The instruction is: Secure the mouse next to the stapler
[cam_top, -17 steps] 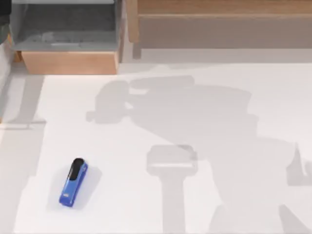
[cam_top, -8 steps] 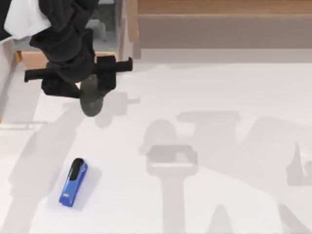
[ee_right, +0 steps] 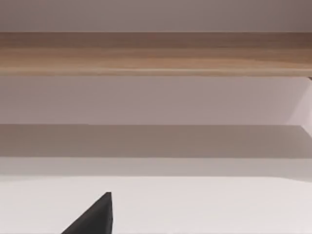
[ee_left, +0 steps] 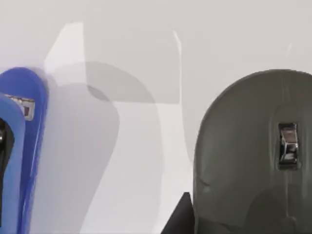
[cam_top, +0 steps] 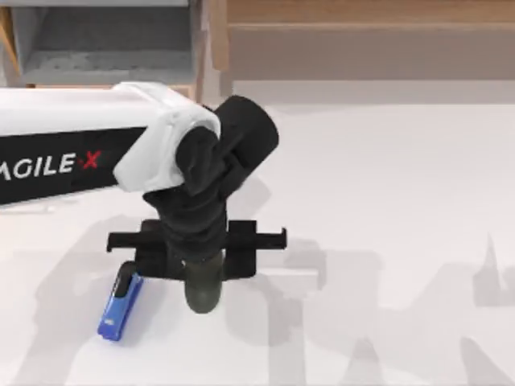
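The blue stapler (cam_top: 121, 304) lies on the white table at the front left, its black-topped end pointing to the back. My left gripper (cam_top: 199, 272) reaches in from the left and is shut on the dark grey-olive mouse (cam_top: 201, 294), whose rounded end sticks out toward the table's front. The mouse sits a short gap to the right of the stapler. In the left wrist view the mouse (ee_left: 253, 156) and the stapler (ee_left: 19, 146) are apart, with bare table between them. My right arm stays parked, its wrist view facing the back of the scene.
A wooden ledge (cam_top: 362, 12) runs along the back right, seen also in the right wrist view as the ledge (ee_right: 156, 53). A grey open box (cam_top: 105, 48) with a wooden front stands at the back left. White table (cam_top: 402, 241) spreads to the right.
My left arm has swung from the back left down to the front, carrying the mouse to just right of the stapler. The stapler has not moved.
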### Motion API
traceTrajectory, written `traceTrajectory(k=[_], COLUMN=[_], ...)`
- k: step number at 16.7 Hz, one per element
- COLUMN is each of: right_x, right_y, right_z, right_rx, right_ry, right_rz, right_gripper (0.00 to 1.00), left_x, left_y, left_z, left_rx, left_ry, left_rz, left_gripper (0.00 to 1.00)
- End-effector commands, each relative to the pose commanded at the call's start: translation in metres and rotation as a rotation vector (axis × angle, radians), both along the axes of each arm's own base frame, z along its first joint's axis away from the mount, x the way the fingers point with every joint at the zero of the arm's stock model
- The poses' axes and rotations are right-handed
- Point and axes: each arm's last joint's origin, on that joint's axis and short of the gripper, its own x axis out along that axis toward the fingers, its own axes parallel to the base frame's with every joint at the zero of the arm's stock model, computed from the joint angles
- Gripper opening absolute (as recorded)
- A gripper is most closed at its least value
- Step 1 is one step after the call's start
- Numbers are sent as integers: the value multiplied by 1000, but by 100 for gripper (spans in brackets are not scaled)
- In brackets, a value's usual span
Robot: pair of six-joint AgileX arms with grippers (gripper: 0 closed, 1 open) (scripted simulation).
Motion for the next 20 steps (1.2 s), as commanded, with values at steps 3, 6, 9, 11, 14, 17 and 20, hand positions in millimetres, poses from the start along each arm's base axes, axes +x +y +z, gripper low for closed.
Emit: traceTrajectory(k=[3, 6, 9, 11, 14, 17, 20], right_x=[0, 0, 0, 0, 0, 0, 0], right_y=[0, 0, 0, 0, 0, 0, 0], right_z=[0, 0, 0, 0, 0, 0, 0], right_rx=[0, 0, 0, 0, 0, 0, 0], right_ry=[0, 0, 0, 0, 0, 0, 0], right_rz=[0, 0, 0, 0, 0, 0, 0], right_gripper=[100, 100, 100, 100, 100, 100, 100], left_x=[-12, -12, -11, -11, -10, -8, -7], left_y=[-7, -7, -6, -6, -7, -8, -9], left_z=[-6, -6, -6, -5, -3, 0, 3], left_rx=[8, 8, 10, 7, -2, -16, -29], left_ry=[-4, -4, -1, -4, -16, -33, -50], left_rz=[-4, -4, -3, -3, -2, 0, 1], left_gripper=[0, 0, 0, 0, 0, 0, 0])
